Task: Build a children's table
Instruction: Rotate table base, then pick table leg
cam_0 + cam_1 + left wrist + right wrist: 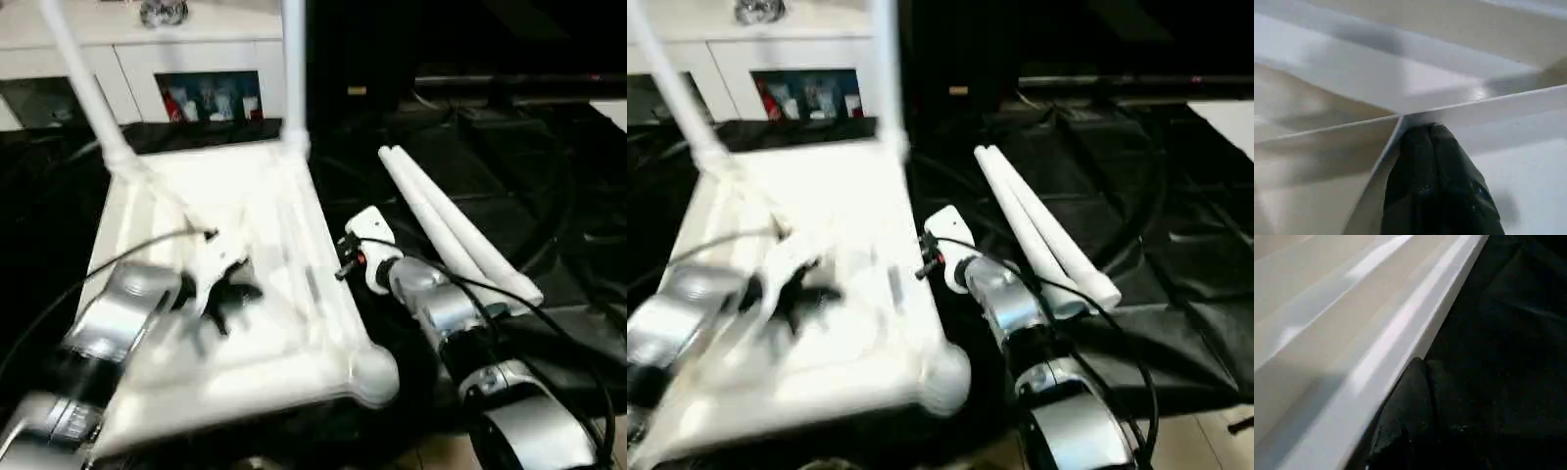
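Both grippers' black jaws are closed, left gripper [227, 294] on the glossy ribbed tabletop [294, 211], right gripper [343, 264] beside it.

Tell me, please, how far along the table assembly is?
About halfway. Two legs already stand in the far sockets of the upturned top. The left gripper is shut on a rib; the right gripper is shut at the top's edge. Two loose legs remain on the black cloth.

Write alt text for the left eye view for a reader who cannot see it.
An upside-down white table top lies on black cloth, with two legs standing in its far corners and two more legs lying loose to its right. The left gripper rests shut on the ribbed underside; the right gripper sits shut at the top's right edge.
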{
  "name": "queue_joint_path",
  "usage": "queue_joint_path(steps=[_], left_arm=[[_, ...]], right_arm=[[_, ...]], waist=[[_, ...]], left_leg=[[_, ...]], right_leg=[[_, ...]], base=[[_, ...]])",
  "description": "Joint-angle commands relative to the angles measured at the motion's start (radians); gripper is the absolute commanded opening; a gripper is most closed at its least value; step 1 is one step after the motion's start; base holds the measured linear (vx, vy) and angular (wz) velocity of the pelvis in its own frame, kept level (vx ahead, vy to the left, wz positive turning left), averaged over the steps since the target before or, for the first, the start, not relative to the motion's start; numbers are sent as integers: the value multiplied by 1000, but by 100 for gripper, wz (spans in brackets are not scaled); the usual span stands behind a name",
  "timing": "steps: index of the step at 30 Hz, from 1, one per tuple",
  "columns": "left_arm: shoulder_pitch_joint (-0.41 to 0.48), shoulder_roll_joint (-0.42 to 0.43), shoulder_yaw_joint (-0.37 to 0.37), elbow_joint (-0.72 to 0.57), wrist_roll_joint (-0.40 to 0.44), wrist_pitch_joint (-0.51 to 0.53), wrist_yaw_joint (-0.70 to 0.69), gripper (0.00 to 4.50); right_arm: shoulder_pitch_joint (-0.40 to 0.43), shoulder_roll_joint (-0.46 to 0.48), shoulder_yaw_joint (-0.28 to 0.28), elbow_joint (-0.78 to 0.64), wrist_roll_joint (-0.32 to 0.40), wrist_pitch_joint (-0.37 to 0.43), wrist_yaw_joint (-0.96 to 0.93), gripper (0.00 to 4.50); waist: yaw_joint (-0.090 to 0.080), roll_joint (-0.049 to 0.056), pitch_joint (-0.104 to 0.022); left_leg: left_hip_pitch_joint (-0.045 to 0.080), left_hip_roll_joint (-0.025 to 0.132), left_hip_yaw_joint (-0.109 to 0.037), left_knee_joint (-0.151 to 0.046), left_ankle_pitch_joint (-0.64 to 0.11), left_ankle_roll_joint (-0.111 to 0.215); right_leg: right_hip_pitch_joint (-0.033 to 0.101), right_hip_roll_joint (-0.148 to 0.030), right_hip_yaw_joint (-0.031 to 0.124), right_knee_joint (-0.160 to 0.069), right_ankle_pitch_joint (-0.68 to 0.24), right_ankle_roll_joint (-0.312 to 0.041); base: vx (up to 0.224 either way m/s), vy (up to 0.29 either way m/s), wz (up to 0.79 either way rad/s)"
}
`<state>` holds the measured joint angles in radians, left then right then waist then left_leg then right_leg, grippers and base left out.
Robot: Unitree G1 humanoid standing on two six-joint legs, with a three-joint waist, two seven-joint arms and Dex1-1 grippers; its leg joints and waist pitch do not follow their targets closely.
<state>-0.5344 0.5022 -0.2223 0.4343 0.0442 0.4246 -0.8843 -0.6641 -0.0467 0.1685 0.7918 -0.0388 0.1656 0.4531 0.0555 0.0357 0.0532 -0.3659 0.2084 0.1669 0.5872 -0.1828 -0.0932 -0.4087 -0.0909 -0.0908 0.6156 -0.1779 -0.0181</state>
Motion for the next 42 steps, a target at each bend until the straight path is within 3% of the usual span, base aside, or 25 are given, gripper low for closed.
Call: queue_joint_path(steps=[1, 6, 7, 9, 10, 12, 14, 15, 17, 18, 19, 21, 23, 24, 26, 27, 28, 29, 30, 31, 33, 38, 39, 42], left_arm=[[-44, 4, 3, 61, 37, -57, 76, 0], [-95, -26, 28, 235, 67, -167, 211, 0], [-105, -53, 58, 273, 61, -271, 281, 0], [-105, -58, 64, 274, 56, -278, 287, 0], [-101, -84, 99, 267, 29, -314, 316, 0], [-91, -89, 109, 247, 18, -321, 321, 0], [-86, -90, 112, 240, 15, -333, 326, 0], [-63, -94, 130, 184, -10, -336, 320, 0], [-35, -100, 144, 110, -46, -331, 289, 21], [-21, -107, 150, 75, -65, -333, 279, 34], [-10, -116, 157, 40, -89, -323, 265, 42], [19, -142, 170, -73, -145, -253, 245, 47], [34, -158, 174, -136, -169, -210, 242, 73], [36, -171, 175, -149, -176, -215, 252, 83], [34, -193, 173, -164, -174, -193, 287, 93], [36, -217, 169, -177, -161, -192, 329, 109], [38, -237, 166, -181, -152, -222, 357, 123], [34, -248, 158, -187, -161, -210, 349, 129], [31, -261, 161, -201, -177, -174, 347, 133], [27, -272, 165, -207, -188, -157, 351, 138], [22, -309, 189, -243, -216, -99, 389, 161], [35, -303, 173, -278, -207, -64, 395, 200], [49, -300, 164, -292, -187, -57, 410, 200], [79, -250, 101, -352, -179, 15, 326, 234]], right_arm=[[-5, 10, 1, -38, -4, -6, -36, 5], [7, -2, -58, -104, 16, 21, -91, 5], [12, -12, -76, -153, 21, 67, -107, 5], [13, -14, -79, -161, 24, 75, -106, 5], [24, -29, -93, -228, 37, 136, -99, 5], [39, -42, -102, -283, 50, 160, -86, 5], [49, -50, -108, -317, 66, 174, -74, 31], [71, -79, -110, -387, 59, 219, -73, 31], [88, -106, -116, -443, 40, 270, -85, 52], [95, -118, -124, -468, 34, 300, -94, 59], [97, -126, -133, -482, 30, 320, -104, 74], [93, -150, -162, -511, 26, 363, -129, 82], [90, -162, -188, -533, 41, 395, -137, 97], [89, -166, -200, -551, 50, 412, -145, 112], [90, -173, -221, -586, 62, 449, -156, 124], [94, -184, -226, -616, 60, 477, -161, 135], [98, -191, -234, -631, 63, 504, -164, 146], [102, -196, -240, -643, 65, 525, -165, 155], [108, -198, -250, -655, 71, 548, -169, 162], [111, -198, -259, -660, 75, 559, -172, 166], [123, -203, -280, -672, 83, 586, -180, 184], [126, -203, -294, -677, 96, 586, -182, 221], [126, -205, -283, -691, 109, 593, -162, 221], [117, -227, -226, -687, 78, 598, -147, 261]], waist=[[5, 22, -73], [7, 17, -75], [9, 18, -75], [9, 19, -78], [10, 21, -76], [16, 20, -77], [17, 19, -77], [18, 25, -77], [18, 22, -75], [19, 27, -76], [19, 23, -75], [21, 28, -74], [25, 23, -71], [28, 45, -70], [25, 27, -71], [24, 49, -70], [19, 37, -68], [24, 36, -73], [24, 37, -72], [24, 47, -74], [24, 38, -76], [16, 42, -76], [12, 33, -75], [8, 30, -75]], left_leg=[[4, 8, -4, -67, -208, -7], [5, 7, -2, -63, -181, 1], [4, 7, -4, -63, -174, 4], [5, 9, -4, -62, -170, 4], [5, 8, -3, -62, -174, 5], [6, 10, -3, -61, -173, 9], [6, 10, -2, -61, -180, 11], [5, 10, -3, -61, -179, 8], [4, 15, -4, -63, -170, 4], [6, 12, -3, -61, -171, 1], [7, 11, 0, -60, -179, 0], [8, 11, 1, -61, -188, -8], [7, 11, 3, -60, -191, -7], [9, 7, 2, -59, -202, -4], [7, 5, 2, -59, -202, -2], [9, 5, 1, -58, -202, -5], [6, 3, 2, -57, -202, 2], [5, 2, 3, -53, -176, 11], [1, 0, 4, -53, -162, 16], [-1, 1, 4, -51, -144, 21], [-4, 0, 4, -49, -127, 27], [-3, -1, 2, -49, -132, 36], [-4, -2, 3, -49, -131, 40], [-8, 1, 1, -50, -109, 51]], right_leg=[[65, -48, 47, -65, -144, -209], [65, -44, 47, -62, -89, -212], [66, -44, 47, -61, -80, -212], [68, -44, 46, -60, -62, -213], [67, -43, 46, -60, -50, -220], [67, -46, 46, -58, -43, -224], [67, -46, 46, -60, -56, -216], [68, -47, 46, -59, -58, -215], [71, -48, 46, -59, -48, -218], [67, -45, 46, -58, -51, -221], [67, -44, 47, -60, -63, -221], [66, -45, 48, -61, -92, -219], [65, -46, 48, -64, -116, -220], [62, -44, 47, -68, -153, -203], [66, -40, 46, -72, -156, -186], [64, -39, 46, -68, -155, -185], [67, -35, 45, -77, -166, -174], [68, -37, 46, -75, -169, -170], [69, -38, 46, -74, -172, -167], [68, -39, 45, -77, -175, -162], [67, -37, 44, -76, -170, -162], [65, -37, 40, -81, -210, -148], [65, -35, 39, -83, -213, -145], [65, -36, 39, -77, -210, -142]], base=[[0, 0, 0], [0, 0, 0], [0, 0, 0], [0, 0, 0], [0, 0, 0], [0, 0, 0], [0, 0, 0], [0, 0, 0], [0, 0, 0], [0, 0, 0], [0, 0, 0], [0, 0, 0], [0, 0, 0], [0, 0, 0], [0, 0, 0], [0, 0, 0], [0, 0, 0], [0, 0, 0], [0, 0, 0], [0, 0, 0], [0, 0, 0], [0, 0, 0], [0, 0, 0], [0, 0, 0]])
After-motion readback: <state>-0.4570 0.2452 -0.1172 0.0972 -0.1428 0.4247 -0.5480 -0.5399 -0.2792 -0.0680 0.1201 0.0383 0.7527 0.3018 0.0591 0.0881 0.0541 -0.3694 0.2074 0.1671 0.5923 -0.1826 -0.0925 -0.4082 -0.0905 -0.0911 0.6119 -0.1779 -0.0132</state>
